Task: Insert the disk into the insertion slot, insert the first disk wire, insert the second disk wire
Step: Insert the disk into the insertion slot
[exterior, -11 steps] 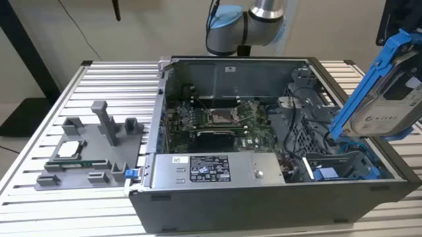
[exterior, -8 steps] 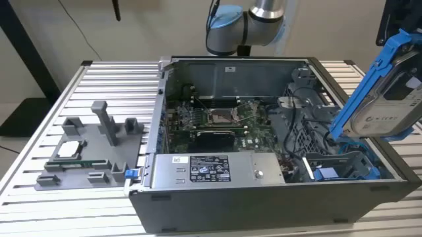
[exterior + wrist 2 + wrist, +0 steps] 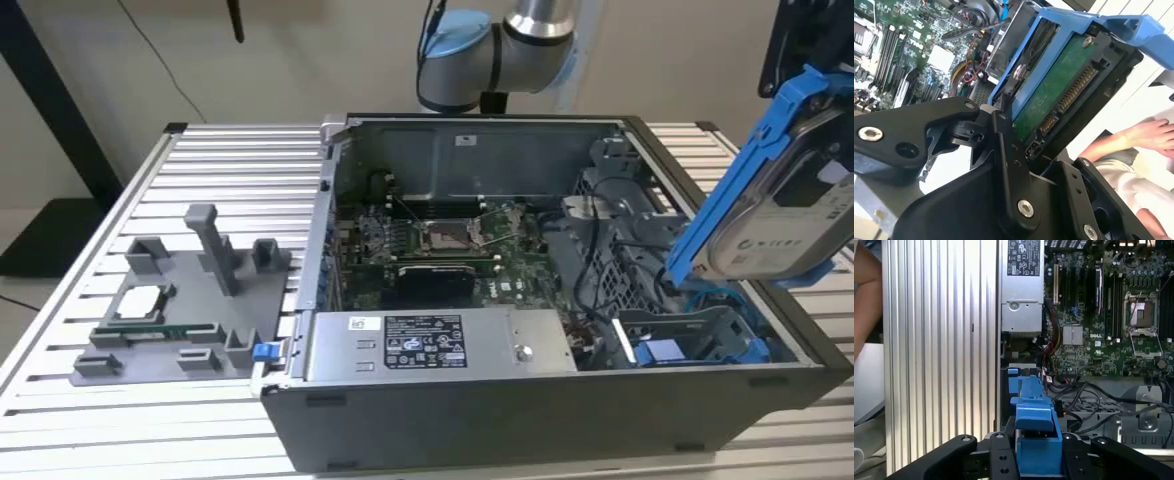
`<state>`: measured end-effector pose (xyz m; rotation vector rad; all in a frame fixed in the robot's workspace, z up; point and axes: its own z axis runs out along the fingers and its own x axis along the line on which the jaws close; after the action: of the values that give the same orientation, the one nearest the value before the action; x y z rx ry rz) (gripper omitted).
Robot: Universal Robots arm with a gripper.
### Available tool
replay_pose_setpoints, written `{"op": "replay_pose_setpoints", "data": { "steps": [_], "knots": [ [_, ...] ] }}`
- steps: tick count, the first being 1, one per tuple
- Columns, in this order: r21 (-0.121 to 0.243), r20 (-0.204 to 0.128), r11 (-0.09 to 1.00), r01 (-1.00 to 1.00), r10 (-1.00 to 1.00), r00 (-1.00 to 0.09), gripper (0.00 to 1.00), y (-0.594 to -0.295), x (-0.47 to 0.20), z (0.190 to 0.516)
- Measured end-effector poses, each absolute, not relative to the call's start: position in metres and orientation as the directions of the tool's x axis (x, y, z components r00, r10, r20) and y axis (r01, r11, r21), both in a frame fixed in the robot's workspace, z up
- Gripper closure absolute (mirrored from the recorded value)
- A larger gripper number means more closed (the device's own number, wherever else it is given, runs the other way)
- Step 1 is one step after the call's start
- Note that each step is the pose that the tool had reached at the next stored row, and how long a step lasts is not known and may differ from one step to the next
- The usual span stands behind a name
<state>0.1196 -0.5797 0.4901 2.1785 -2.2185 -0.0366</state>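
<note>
Disk (image 3: 787, 215): one, clamped in gripper (image 3: 1039, 452), over case (image 3: 534, 425).

I see the disk (image 3: 787, 215) silver and white-labelled in a bright blue frame (image 3: 741, 170); its circuit board (image 3: 1054, 95) is green. My fingers (image 3: 999, 462) are black, the motherboard (image 3: 441, 240) green, the computer case (image 3: 534, 420) dark grey, the worktop (image 3: 227, 160) ribbed silver.

The disk (image 3: 781, 215) runs off the exterior view's right edge and leaves the insertion slot (image 3: 683, 332) in view; the arm (image 3: 514, 45) is cropped above.
</note>
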Motion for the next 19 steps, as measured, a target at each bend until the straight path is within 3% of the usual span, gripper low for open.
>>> {"op": "replay_pose_setpoints", "data": {
  "steps": [19],
  "knots": [
    [0.039, 0.007, 0.018, -0.999, -1.0, -0.018, 1.0, -0.58, 0.12, 0.479]
  ]
}}
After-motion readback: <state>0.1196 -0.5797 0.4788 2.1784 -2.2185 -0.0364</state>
